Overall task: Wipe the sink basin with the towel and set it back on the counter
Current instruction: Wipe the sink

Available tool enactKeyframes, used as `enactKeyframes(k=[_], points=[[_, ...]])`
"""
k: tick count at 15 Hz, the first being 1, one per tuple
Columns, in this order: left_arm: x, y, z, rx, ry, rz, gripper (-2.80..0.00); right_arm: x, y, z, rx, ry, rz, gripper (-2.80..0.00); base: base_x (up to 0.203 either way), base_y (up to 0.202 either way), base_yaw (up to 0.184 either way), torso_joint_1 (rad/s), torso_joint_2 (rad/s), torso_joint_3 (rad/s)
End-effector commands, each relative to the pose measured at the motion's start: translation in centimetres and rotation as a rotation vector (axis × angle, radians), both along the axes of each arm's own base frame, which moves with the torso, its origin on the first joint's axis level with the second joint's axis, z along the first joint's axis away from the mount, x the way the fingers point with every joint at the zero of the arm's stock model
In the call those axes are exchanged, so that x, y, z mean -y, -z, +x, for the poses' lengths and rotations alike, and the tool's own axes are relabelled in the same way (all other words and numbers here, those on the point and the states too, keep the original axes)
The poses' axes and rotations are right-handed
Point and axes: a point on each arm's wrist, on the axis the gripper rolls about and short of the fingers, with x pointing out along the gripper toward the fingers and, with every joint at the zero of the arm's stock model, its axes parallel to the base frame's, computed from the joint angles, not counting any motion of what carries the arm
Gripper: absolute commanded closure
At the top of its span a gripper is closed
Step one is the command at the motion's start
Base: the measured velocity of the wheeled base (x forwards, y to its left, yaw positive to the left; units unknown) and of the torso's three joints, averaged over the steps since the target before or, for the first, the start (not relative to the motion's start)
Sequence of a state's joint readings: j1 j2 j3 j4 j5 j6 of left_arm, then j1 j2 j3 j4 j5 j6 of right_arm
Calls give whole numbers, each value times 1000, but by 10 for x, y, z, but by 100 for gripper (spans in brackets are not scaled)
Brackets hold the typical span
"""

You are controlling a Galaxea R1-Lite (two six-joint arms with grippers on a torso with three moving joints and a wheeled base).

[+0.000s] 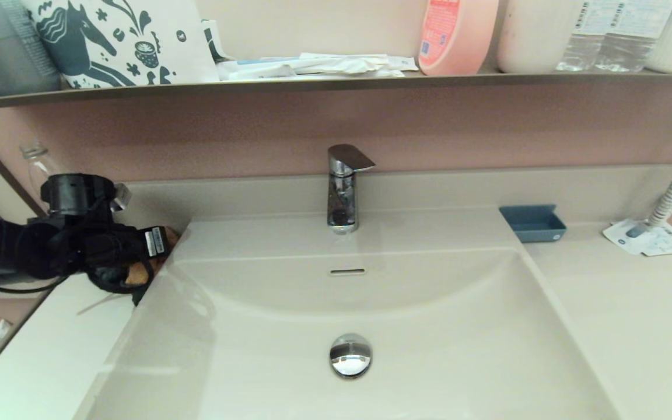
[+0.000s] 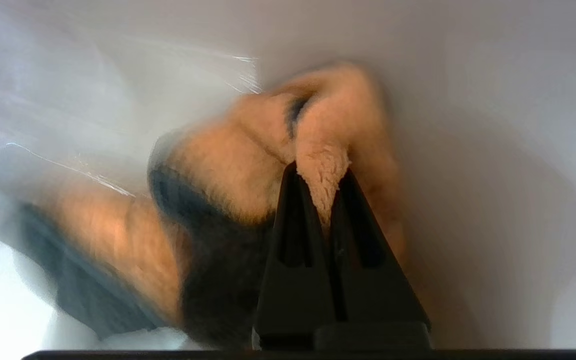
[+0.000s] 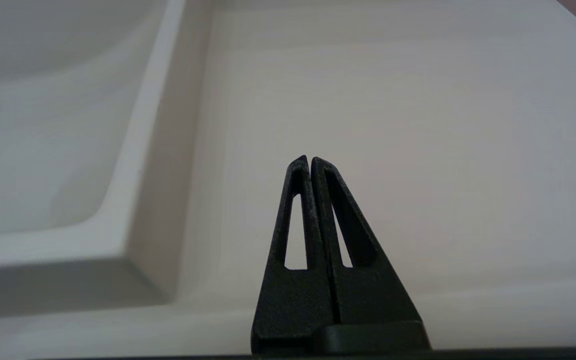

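The left gripper (image 2: 320, 172) has its fingers (image 2: 293, 225) clamped on the towel (image 2: 248, 165), over the bench (image 1: 50, 350) beside the basin (image 1: 429, 326). The right gripper (image 3: 310, 160), fingers closed and empty, hangs over the bench.

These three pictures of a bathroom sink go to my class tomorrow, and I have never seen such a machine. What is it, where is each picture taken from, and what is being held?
It is a robot with two arms, each ending in a pinching tool. The wide picture comes from a camera on its head, looking down at the sink basin, the tap and the counter, where a blue tray sits. The other two come from cameras on the wrists. The left tool, at the basin's left edge, is shut on the orange towel. The right tool is shut and empty, above the bare counter beside the basin; the head camera does not show it.
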State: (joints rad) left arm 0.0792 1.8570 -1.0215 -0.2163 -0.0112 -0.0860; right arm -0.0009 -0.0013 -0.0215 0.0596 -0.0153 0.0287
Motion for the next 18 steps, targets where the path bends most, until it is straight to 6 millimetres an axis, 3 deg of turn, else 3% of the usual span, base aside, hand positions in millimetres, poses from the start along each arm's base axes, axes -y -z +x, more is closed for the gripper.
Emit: enactKeyframes(k=[1,4,14,18], points=[[-5,-20,-18,27,-28,11,0,0,0,0,-2,-1,-1,0,0,0,0,0,0,0],[-6,-22,-43,-45,-25,-7,0,0,0,0,-2,-1,-1,0,0,0,0,0,0,0],[-42,-9,-56,-100,-128,11,0,0,0,0,-2,-1,-1,0,0,0,0,0,0,0],[-56,-20,-77,-71,-124,17,0,0,0,0,-2,0,0,0,0,0,0,0,0,0]])
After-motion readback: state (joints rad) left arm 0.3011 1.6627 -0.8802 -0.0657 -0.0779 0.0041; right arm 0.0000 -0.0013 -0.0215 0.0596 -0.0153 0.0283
